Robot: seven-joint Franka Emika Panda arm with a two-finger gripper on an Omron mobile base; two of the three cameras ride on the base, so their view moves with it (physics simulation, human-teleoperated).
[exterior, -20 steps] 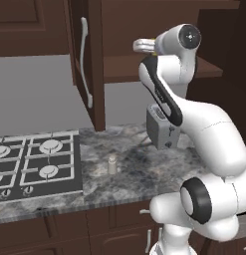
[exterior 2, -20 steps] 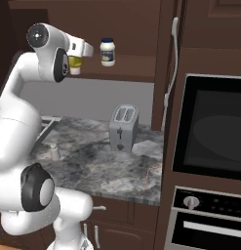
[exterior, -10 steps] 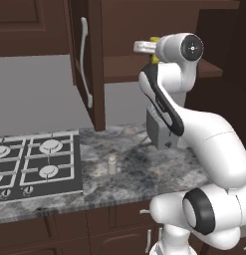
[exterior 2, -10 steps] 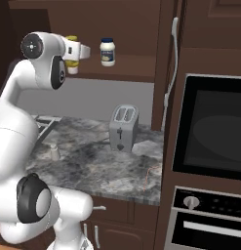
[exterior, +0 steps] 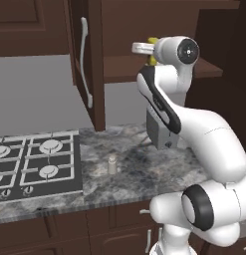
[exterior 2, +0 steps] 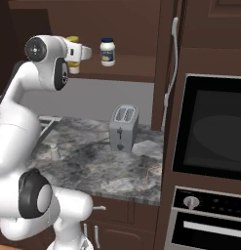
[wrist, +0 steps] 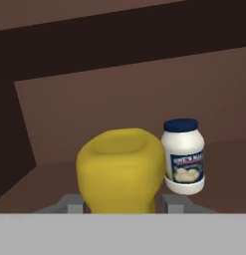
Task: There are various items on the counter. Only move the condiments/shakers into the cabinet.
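Yellow squeeze bottle (wrist: 120,172): slim, smooth plastic, held in the gripper (wrist: 119,201), whose jaws stand wide apart on either side of its body. Judged light and slightly yielding; a firm pinch could dent the wall, and the glossy skin may slip, so a hold across the middle of the body seems soundest. Raised at shelf level, at the mouth of the cabinet (exterior 2: 127,73).

White jar (exterior 2: 108,52): rounded body, dark blue screw lid, printed label. Stands upright on the cabinet shelf, just beyond the gripper and to one side of the held bottle. Probably rigid and heavier than the bottle; best taken around the waist below the lid.

Pale grey shaker (exterior: 112,165): small, squat, capped cylinder. Stands far below the gripper on the speckled granite surface (exterior: 144,174), near the stovetop (exterior: 35,164). Likely light and easily toppled; a hold low on its sides would suit.

Grey toaster (exterior 2: 123,128): boxy, two slots, matte. Well below the gripper on the same surface; not for moving.

Cabinet door (exterior: 87,60): dark brown wood, long curved silver handle, standing open.
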